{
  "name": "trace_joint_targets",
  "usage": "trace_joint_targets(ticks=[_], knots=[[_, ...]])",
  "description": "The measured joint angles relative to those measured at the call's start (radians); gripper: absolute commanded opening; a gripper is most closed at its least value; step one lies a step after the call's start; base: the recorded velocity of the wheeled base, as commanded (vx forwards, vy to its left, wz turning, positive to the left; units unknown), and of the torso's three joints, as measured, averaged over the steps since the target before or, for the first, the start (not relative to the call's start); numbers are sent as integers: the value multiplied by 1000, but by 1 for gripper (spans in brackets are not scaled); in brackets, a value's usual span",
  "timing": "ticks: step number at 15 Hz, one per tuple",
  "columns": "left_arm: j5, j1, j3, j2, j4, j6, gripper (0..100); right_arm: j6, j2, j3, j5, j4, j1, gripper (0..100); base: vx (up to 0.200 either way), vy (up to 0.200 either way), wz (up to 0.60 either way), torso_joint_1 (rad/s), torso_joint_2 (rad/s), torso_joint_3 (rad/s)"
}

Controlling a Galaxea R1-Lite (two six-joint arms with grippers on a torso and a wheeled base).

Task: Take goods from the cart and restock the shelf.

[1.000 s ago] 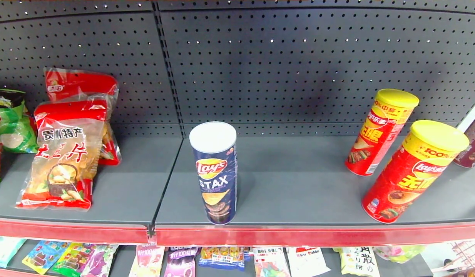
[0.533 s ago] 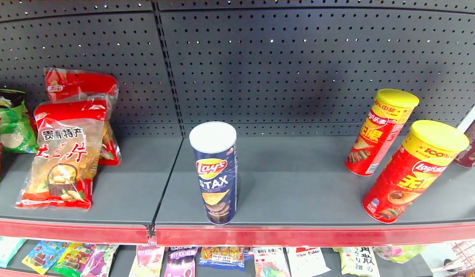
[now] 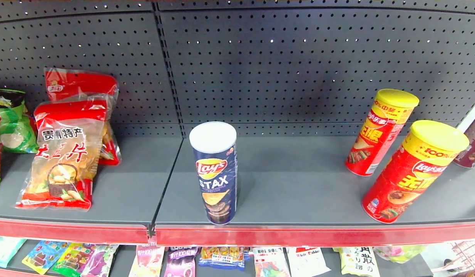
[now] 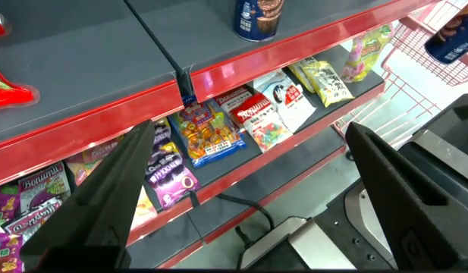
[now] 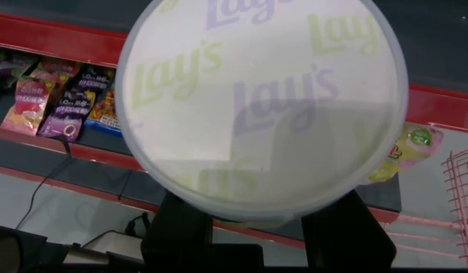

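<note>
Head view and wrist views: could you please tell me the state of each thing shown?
shelf blue can: upright, lid on.
rear red can: standing, lid on.
front red can: standing, lid on.
left tool: open, empty.
right tool: shut on held can.
held can: lid on.

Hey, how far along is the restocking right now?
Looks done: one dark blue cardboard chip can with a white lid stands at the front edge of the grey metal shelf. In hand: the right pincer grips another white-lidded can. To do: shelving it; the left pincer is open and empty.
</note>
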Motion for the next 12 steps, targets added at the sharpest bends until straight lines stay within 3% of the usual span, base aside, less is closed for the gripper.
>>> trace_joint_targets(ticks=[12], knots=[[0, 0, 1, 4, 0, 0, 100, -4, 6, -3, 25, 0, 8, 0, 0, 0, 0, 0, 0, 0]])
